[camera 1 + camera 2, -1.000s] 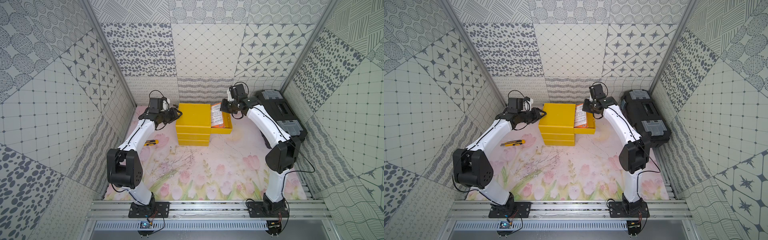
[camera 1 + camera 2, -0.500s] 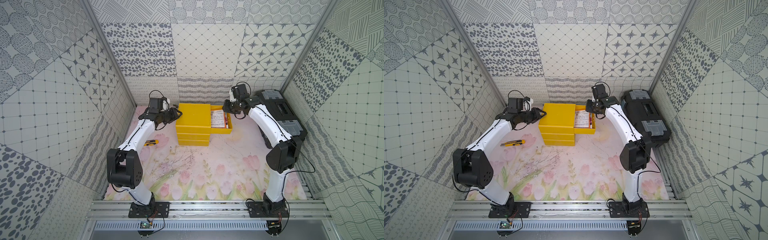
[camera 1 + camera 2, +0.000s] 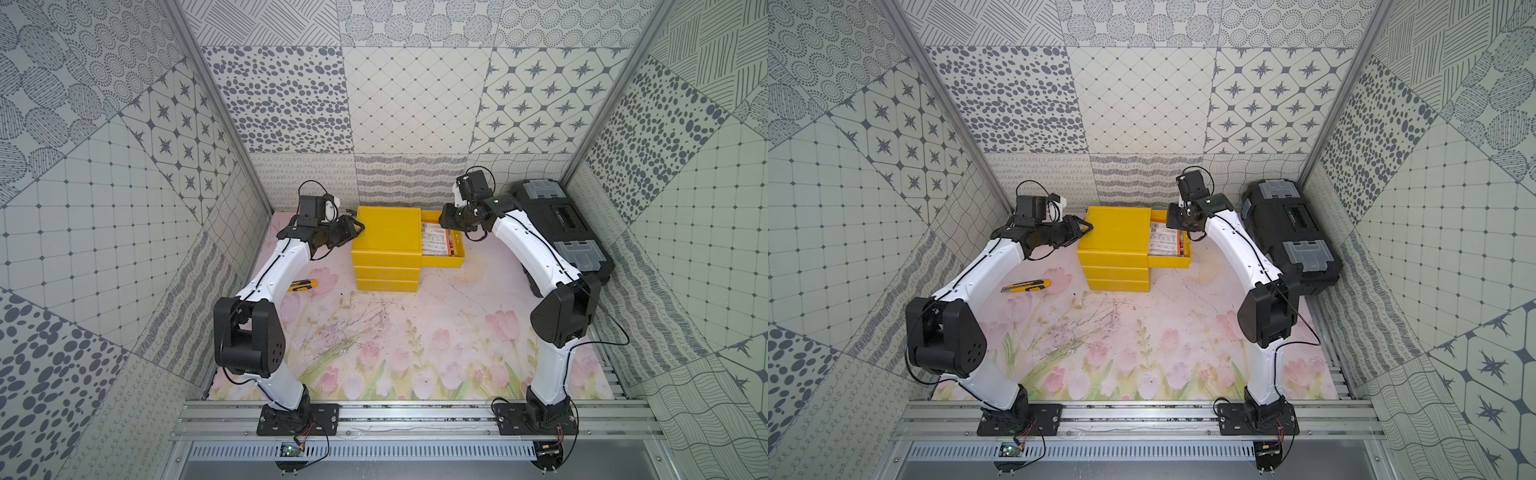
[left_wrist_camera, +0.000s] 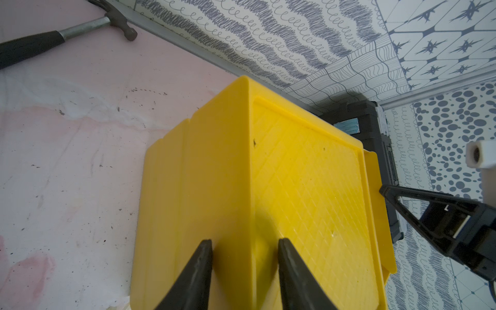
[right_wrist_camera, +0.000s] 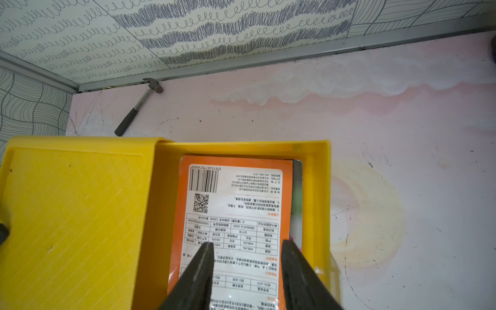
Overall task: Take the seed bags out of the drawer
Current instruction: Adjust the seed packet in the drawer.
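Right claw (image 5: 247, 243) half-parted, empty, over orange seed bags (image 5: 233, 204) in pulled-out drawer (image 5: 316, 174); left claw (image 4: 244, 241) narrow, astride cabinet (image 4: 308, 188) edge.

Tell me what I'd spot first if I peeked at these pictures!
A bright yellow cabinet at the back of the flowery table grabs you first, with its top drawer pulled out on the right arm's side. Inside lies an orange seed bag with its white label up, and the right claw hangs open just over it. A big black toolbox sits by the right wall.
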You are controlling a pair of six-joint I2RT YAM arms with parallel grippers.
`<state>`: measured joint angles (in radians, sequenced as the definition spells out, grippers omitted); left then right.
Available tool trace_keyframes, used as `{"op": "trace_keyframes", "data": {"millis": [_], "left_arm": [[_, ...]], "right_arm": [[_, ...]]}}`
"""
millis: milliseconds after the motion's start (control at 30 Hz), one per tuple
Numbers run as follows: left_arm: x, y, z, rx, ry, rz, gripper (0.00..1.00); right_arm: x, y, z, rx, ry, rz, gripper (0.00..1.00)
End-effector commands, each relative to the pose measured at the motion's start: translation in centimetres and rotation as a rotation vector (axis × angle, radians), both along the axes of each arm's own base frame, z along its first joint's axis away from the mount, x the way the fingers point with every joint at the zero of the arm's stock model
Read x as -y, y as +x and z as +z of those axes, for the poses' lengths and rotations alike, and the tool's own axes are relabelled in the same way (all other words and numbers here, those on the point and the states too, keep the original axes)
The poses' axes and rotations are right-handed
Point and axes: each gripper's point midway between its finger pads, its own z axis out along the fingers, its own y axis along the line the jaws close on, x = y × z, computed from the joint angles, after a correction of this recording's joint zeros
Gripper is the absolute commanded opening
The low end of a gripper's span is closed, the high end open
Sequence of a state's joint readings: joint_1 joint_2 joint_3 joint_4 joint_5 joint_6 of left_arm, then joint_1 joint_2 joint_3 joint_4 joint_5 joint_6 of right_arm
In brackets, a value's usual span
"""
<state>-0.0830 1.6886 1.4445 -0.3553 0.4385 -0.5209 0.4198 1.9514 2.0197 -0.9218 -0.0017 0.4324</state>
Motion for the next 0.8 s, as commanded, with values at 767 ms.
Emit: {"op": "trace_keyframes", "data": {"millis": [767], "left_arm": [[-0.6,-3.2,-4.4,-0.214,0.042,-0.008,0.42]], "right_arm": [[-8.5,0.5,-6.1,-0.183,0.116,0.145,0.27]]}}
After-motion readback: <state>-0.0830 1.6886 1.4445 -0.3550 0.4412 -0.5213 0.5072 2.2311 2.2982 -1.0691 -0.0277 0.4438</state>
